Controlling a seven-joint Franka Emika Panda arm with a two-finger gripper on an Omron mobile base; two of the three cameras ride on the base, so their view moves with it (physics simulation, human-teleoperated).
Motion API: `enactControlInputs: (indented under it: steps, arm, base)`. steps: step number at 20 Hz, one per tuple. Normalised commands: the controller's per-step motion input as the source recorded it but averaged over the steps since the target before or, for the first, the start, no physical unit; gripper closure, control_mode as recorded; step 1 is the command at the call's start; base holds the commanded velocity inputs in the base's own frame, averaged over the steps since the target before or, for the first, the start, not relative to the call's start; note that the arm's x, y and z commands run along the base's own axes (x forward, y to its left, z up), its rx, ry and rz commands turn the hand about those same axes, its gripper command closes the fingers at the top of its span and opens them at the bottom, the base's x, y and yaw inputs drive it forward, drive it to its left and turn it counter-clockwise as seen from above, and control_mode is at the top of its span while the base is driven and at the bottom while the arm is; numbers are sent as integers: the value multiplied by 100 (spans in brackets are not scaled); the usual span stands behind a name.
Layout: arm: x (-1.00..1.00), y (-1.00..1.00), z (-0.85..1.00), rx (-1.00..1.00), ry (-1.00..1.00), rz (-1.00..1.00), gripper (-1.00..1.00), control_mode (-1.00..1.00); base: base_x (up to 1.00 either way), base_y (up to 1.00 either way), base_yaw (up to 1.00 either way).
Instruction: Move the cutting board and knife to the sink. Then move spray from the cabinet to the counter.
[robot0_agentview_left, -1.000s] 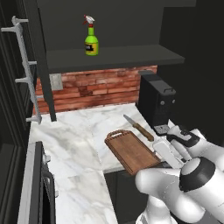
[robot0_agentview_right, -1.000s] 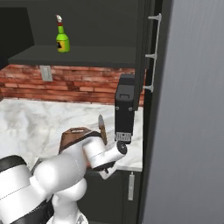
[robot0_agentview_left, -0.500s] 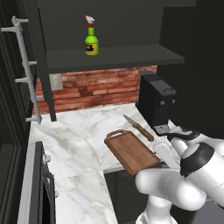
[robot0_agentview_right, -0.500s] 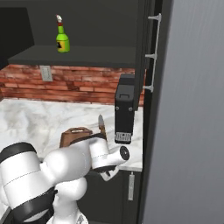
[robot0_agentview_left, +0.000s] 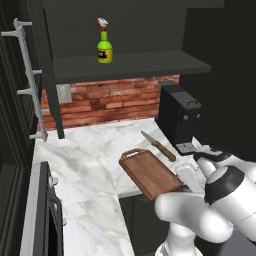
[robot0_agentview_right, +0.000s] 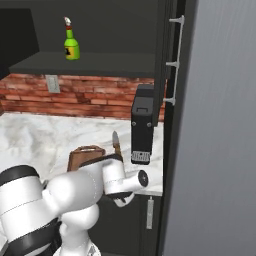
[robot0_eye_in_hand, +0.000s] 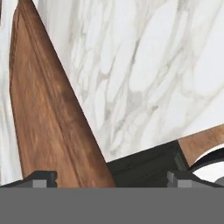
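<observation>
The reddish-brown cutting board lies on the white marble counter, its near end over the front edge. Just to the right of it, the knife rests with its blade pointing at the brick wall. From the right base view I see the same cutting board and knife. The green spray stands upright on the open cabinet's shelf. My gripper is open, low at the counter's front edge beside the board, with nothing between its fingertips. The sink is out of view.
A black coffee machine stands on the counter right of the knife. The open cabinet door with its silver bar handle hangs at the left. A stove edge borders the counter's left. A tall grey fridge closes off the right.
My arm has swung lower and to the right in the base views. The hand stays by the board's near end. Board, knife and spray have not moved.
</observation>
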Motion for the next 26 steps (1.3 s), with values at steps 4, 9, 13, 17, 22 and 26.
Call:
enactControlInputs:
  steps: [4,9,13,17,22,26]
  arm:
    - [-6,0,0,0,-1,0,-100,-100]
    - [-1,0,0,0,-1,0,-100,-100]
    - [4,5,0,0,0,0,-100,-100]
    - [22,24,0,0,0,0,-100,-100]
    - [21,27,0,0,0,0,-100,-100]
    - [0,21,0,0,4,0,100,-100]
  base:
    - [0,0,0]
    - [0,0,0]
    - [0,0,0]
    - [0,0,0]
    - [0,0,0]
    - [0,0,0]
